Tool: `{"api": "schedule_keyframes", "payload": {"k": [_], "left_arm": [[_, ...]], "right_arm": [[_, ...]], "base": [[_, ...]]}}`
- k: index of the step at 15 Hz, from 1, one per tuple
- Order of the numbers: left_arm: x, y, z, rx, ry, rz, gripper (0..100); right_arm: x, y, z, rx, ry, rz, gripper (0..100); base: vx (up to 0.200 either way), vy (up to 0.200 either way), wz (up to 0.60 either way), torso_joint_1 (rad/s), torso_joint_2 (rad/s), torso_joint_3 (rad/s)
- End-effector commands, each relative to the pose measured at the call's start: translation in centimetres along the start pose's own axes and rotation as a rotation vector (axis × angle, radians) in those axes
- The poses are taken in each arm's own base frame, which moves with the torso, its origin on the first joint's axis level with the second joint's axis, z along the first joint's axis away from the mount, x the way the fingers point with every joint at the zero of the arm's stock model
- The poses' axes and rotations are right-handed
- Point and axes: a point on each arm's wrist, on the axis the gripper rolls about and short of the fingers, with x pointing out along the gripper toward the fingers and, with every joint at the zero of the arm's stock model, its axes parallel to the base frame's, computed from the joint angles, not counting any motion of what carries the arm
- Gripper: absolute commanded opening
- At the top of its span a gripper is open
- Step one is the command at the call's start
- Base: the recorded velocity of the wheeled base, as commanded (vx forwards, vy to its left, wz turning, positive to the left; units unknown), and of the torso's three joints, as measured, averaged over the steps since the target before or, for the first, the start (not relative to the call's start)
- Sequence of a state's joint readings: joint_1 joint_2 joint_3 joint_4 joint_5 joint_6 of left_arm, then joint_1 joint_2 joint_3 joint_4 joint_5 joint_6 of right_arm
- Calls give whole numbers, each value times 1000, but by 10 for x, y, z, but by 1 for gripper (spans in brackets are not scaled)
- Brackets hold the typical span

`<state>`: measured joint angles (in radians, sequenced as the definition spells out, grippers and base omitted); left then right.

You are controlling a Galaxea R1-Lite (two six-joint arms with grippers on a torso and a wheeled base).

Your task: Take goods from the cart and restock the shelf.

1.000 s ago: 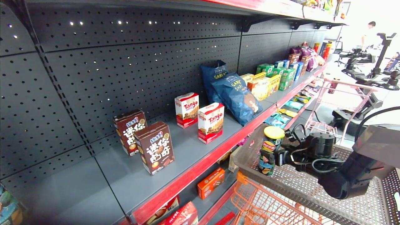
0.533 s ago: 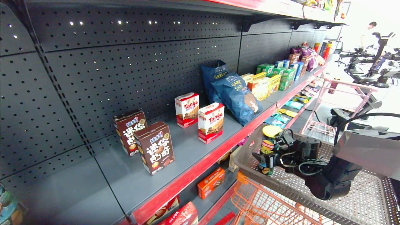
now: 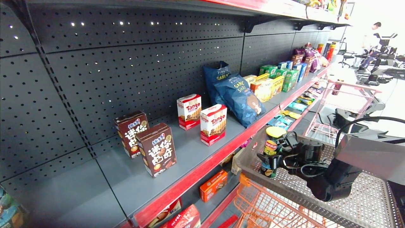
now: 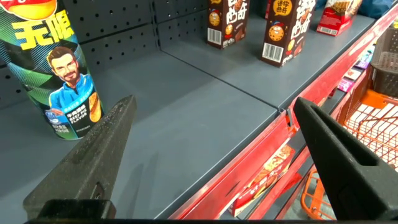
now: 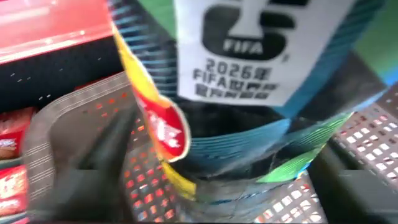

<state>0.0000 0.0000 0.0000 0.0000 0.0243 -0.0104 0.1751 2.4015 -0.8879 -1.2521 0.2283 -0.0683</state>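
canister (image 3: 271, 146) upright, between closing jaws of right gripper (image 3: 269, 157) over cart tray (image 3: 364, 202), lower right; bare shelf (image 3: 190, 148) lies leftward; left gripper (image 4: 214, 109) released.

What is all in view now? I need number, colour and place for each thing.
can: 1, dark with yellow lid, between the right gripper's jaws over the cart
green can: 1, green, upright on the shelf
brown boxes: 2, brown, on the shelf
red-white boxes: 2, red and white, right of the brown boxes
bags: 2, blue, beside the red-white boxes
far boxes: several, yellow and green, beyond the bags
cart: 1, orange with grey tray, before the shelf
pink cart: 1, pink, farther down the aisle
left gripper: 1, black, jaws open, over the shelf
right gripper: 1, black, jaws closing on the can
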Motion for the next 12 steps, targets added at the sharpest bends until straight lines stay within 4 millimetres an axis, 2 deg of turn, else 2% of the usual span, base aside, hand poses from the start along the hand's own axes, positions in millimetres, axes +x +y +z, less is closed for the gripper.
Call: {"api": "schedule_keyframes", "payload": {"k": [1, 4, 7, 8, 10, 11, 12], "left_arm": [[0, 0, 0, 0, 0, 0, 100], [0, 0, 0, 0, 0, 0, 100], [0, 0, 0, 0, 0, 0, 100], [0, 0, 0, 0, 0, 0, 100], [0, 0, 0, 0, 0, 0, 100], [0, 0, 0, 0, 0, 0, 100], [0, 0, 0, 0, 0, 0, 100]], "right_arm": [[2, -2, -2, 0, 1, -4, 0], [-2, -14, 4, 2, -15, -35, 0], [-14, -16, 32, -11, -45, -56, 0], [-30, -14, 61, -4, -47, -59, 0], [-56, -12, 94, 19, -39, -116, 0], [-78, -9, 116, 45, -35, -171, 0], [-89, -7, 124, 59, -32, -198, 0]], "base": [[0, 0, 0, 0, 0, 0], [0, 0, 0, 0, 0, 0], [0, 0, 0, 0, 0, 0], [0, 0, 0, 0, 0, 0], [0, 0, 0, 0, 0, 0], [0, 0, 0, 0, 0, 0], [0, 0, 0, 0, 0, 0]]}}
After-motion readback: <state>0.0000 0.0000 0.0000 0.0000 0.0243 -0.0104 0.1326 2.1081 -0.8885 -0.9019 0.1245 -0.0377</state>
